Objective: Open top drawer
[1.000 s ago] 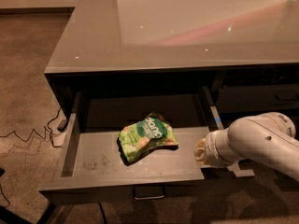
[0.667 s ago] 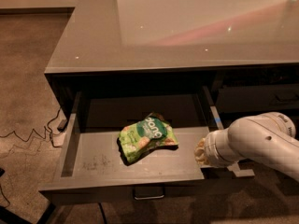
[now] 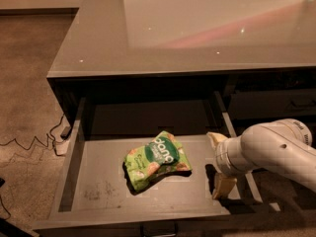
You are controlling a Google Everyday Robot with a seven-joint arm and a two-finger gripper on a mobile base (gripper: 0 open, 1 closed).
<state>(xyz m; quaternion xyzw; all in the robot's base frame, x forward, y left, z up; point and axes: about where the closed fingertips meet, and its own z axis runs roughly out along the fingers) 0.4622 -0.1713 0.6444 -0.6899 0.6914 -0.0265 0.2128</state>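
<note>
The gripper has opened wider and the drawer has come further out, bag and all, since a second ago. The gripper (image 3: 215, 166) hangs over the right end of the top drawer (image 3: 98, 174), fingers spread wide and holding nothing. The drawer stands pulled out, reaching away to the gripper's left. A bag (image 3: 158, 159) lies near on that side, not touching. Beyond it the tray is bare; the right wall sits just beside the gripper.

Pulled-out top drawer (image 3: 98, 181) under grey worktop (image 3: 197, 38), green snack bag (image 3: 157, 159) inside, gripper (image 3: 218, 165) at its right edge, fingers (image 3: 217, 139) spread.
</note>
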